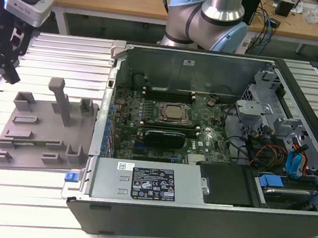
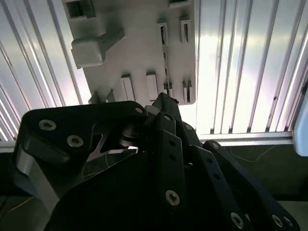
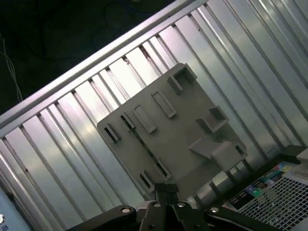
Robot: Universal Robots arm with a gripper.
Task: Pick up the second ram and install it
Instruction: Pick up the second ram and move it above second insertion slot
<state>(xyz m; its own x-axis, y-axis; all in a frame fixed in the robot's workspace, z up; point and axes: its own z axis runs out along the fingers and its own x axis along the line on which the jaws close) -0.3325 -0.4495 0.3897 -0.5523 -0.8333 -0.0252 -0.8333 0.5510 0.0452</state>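
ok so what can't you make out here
thin green ram stick: edge-on in the grey slotted fixture plate, chips too small, exterior view
plate's near slots: behind the black gripper, second wrist view
long black motherboard slots: whether filled, too small, exterior view

The exterior view looks down from high up, over the front wall of the open case [image 1: 203,129], and from some way off it takes in the table [image 1: 21,207] too. Both wrist views look straight down past the hand [image 2: 163,103] [image 3: 163,190], much nearer. The second seems to sit closer behind it. All three views share the gray holder [image 1: 45,133] [image 2: 139,48] [image 3: 178,130].
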